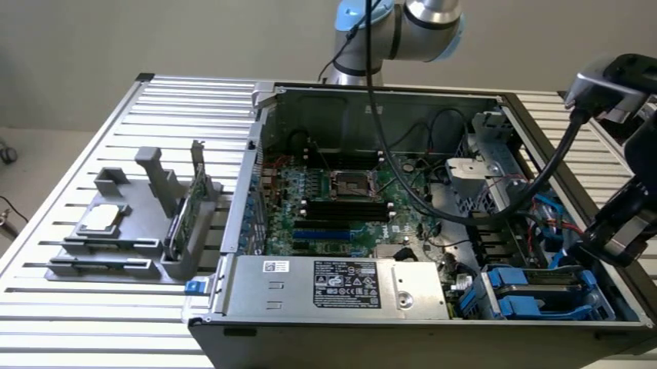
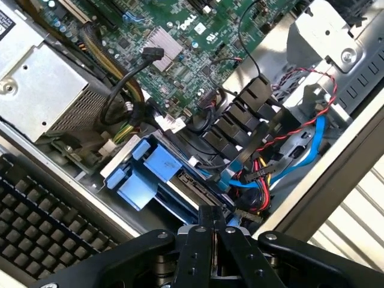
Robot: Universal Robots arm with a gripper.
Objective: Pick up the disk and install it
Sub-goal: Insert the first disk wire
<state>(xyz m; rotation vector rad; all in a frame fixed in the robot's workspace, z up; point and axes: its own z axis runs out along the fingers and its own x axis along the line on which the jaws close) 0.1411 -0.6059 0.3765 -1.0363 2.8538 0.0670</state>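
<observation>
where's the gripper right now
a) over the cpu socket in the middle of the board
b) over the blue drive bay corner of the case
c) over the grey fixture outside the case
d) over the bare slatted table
b: in the wrist view the gripper, fingers shut, is right above the blue drive bay; in the exterior view it sits over that corner of the case, at the view's right.

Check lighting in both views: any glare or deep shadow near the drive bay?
Exterior view: the table slats blow out white along the near edge. The blue drive bay is clearly lit and the motherboard sits in shade. Wrist view: hard glare on the silver bracket, and the tool reads as a dark mass.
</observation>
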